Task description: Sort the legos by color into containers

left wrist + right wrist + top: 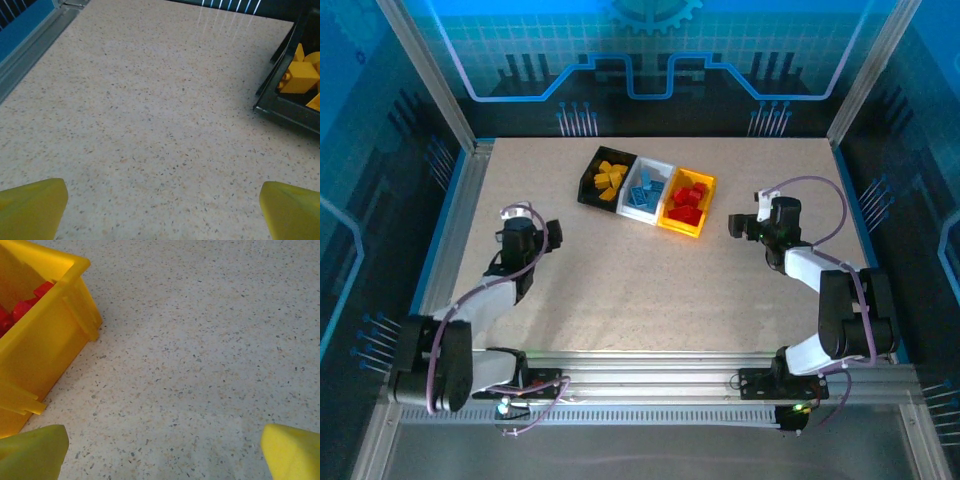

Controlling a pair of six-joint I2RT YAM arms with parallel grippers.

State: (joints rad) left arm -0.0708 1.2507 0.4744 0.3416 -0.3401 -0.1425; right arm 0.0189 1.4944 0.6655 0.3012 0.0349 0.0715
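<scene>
Three joined containers stand in a row at the back middle of the table. The black bin [590,182] holds yellow-orange legos [610,178], the white bin [638,208] holds blue legos [647,190], and the yellow bin [685,222] holds red legos [689,199]. My left gripper [552,232] is low over the table, left of and nearer than the bins, open with bare tabletop between its yellow fingertips [32,207]. My right gripper [735,224] is just right of the yellow bin [45,345], open and holding nothing. The black bin's corner [287,107] shows at the right of the left wrist view.
An aluminium frame rail [450,215] borders the table on the left and another rail [660,385] runs along the near edge by the arm bases. Speckled tabletop [650,290] lies between the two arms.
</scene>
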